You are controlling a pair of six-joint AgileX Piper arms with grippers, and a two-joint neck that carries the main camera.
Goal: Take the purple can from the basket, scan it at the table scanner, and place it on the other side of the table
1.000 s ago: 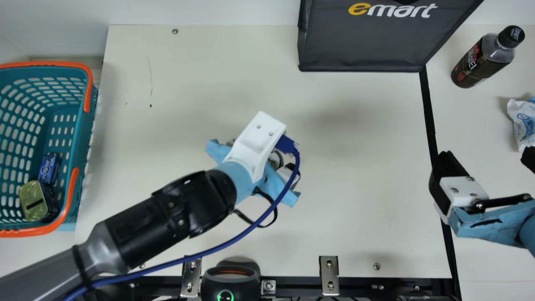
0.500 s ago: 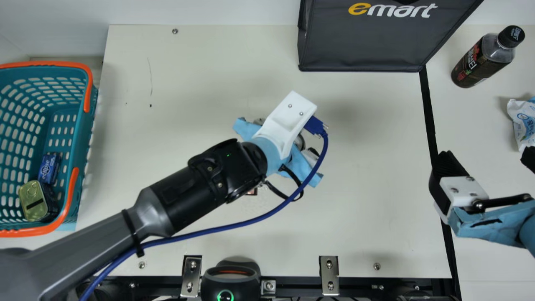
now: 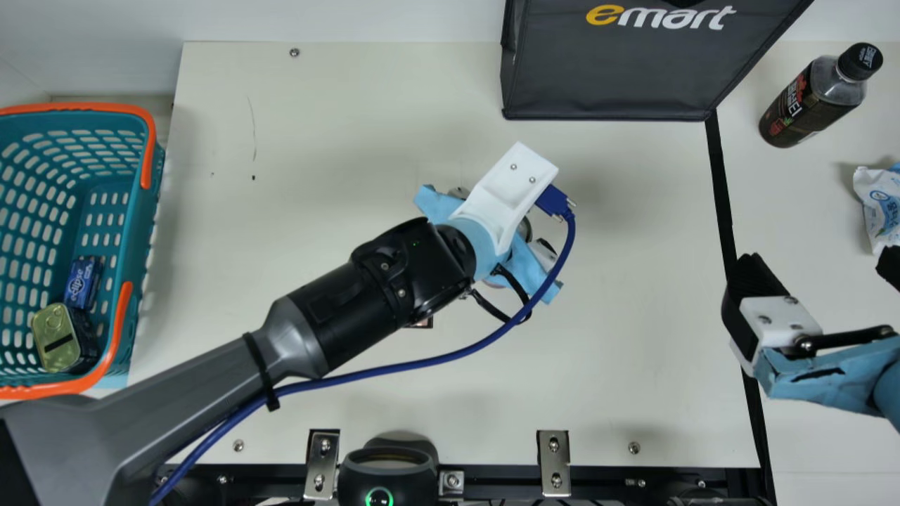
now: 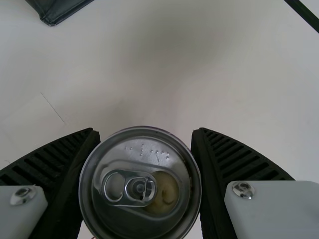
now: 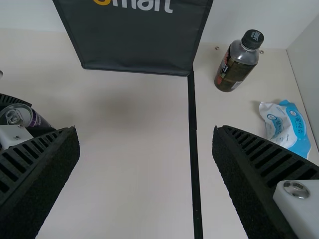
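One cream table (image 3: 619,337), split by black line (image 3: 720,176). Probably needs drop-off past line, on right side.

Along left arm (image 3: 344,302), over mid-table: slack blue cable (image 3: 450,355). Could snag on metal bracket (image 3: 315,457) at near edge during low pass.
On right side: right arm (image 3: 830,379), probably in carry path. Could clash from crossing low or tight.

At far edge: dark shopping bag (image 3: 605,84). Could get shoved by wide swing.
On left side: basket (image 3: 146,225). Low risk, just avoid backing into it.
Near edge: scanner unit (image 3: 389,478), green ring lit. Scan done or not: cannot tell. Could end up placing unscanned, from ribbed fingers masking code or from moving on too early.
Far right: upright bottle (image 3: 815,105). Tips easily from wrist nudge.
Beside it: soft packet (image 3: 880,204). Could cause lean from landing on its edge.

In left gripper (image 4: 145,134): purple can (image 4: 140,186), clenched between both fingers, lid facing wrist camera. Gap to table: cannot tell. Could dent thin wall from oversqueeze, or slip and twist from light grip on smooth curve. Early release means tip and roll.
Right gripper (image 5: 145,130): released, empty, spread wide.
Smallest: ring pull (image 4: 128,188). Keep away from right gripper.
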